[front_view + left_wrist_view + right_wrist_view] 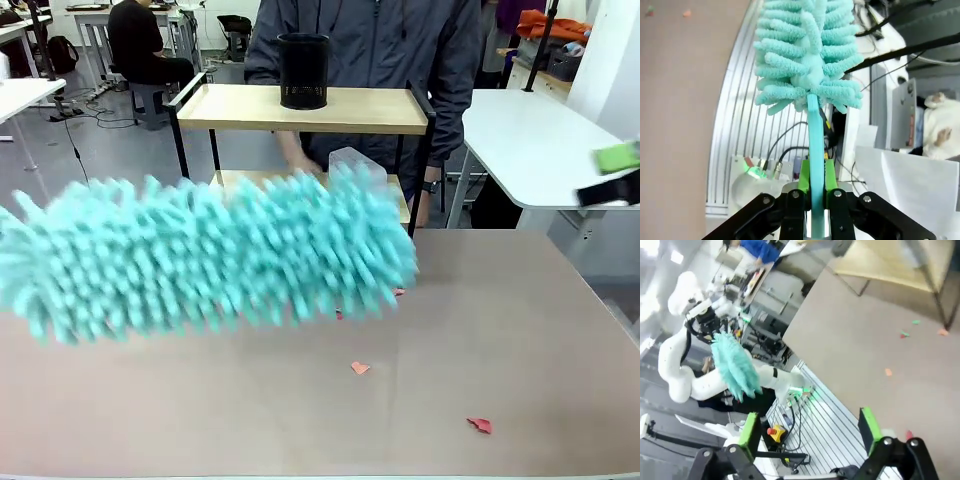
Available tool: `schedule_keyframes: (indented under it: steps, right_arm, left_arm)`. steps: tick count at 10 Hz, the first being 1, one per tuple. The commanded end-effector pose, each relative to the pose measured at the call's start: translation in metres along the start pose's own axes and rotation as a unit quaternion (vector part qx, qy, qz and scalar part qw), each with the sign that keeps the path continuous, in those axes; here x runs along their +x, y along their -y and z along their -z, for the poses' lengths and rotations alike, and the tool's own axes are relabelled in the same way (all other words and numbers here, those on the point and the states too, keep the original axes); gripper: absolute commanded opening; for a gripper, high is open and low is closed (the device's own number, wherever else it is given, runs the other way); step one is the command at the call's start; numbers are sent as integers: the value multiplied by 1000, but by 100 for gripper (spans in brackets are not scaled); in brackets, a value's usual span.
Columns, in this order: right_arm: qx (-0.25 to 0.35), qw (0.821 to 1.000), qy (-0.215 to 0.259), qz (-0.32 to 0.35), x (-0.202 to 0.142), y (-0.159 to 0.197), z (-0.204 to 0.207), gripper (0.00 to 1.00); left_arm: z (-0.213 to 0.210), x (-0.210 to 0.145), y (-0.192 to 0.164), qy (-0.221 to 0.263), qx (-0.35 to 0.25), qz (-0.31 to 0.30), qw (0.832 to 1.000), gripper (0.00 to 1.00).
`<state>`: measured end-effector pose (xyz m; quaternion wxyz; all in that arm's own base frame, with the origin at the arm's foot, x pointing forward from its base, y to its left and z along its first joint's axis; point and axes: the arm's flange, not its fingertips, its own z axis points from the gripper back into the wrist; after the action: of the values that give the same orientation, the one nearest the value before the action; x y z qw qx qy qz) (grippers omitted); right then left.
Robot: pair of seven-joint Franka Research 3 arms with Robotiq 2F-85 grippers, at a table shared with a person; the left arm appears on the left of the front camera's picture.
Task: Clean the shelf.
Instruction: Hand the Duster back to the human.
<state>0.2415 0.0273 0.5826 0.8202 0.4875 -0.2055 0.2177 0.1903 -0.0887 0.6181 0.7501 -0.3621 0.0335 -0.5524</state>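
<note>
The left gripper (815, 200) is clamped tight on the thin teal handle of a fluffy duster (200, 255), whose head blurs across the left-centre of the front view. The right gripper (810, 432) stands wide apart, holding nothing. The shelf (300, 108) sits upper centre, on the far part of the bench (500, 340), carrying a black mesh cup (303, 70). The duster looks light and soft, its handle slim and probably flexible; gripping low on the handle suits it.
</note>
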Motion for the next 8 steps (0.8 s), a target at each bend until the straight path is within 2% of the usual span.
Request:
schedule_keyframes:
  steps: [1, 2, 4, 6, 8]
  right_arm:
    - [18, 999, -27, -25, 18, -10, 60, 100]
    - [52, 997, -52, -31, 17, -13, 94, 100]
    - [111, 987, -115, -35, 4, -27, 144, 100]
    - [149, 970, -187, -50, -11, -49, 178, 100]
    - [160, 952, -247, -78, -33, -65, 191, 100]
  left_arm:
    - [15, 26, -9, -44, -8, 34, 998, 12]
    - [25, 36, -14, -58, -35, 46, 997, 12]
    - [34, 49, -22, -65, -48, 49, 995, 12]
    - [38, 56, -27, -73, -69, 52, 994, 12]
    - [40, 57, -28, -69, -68, 46, 994, 12]
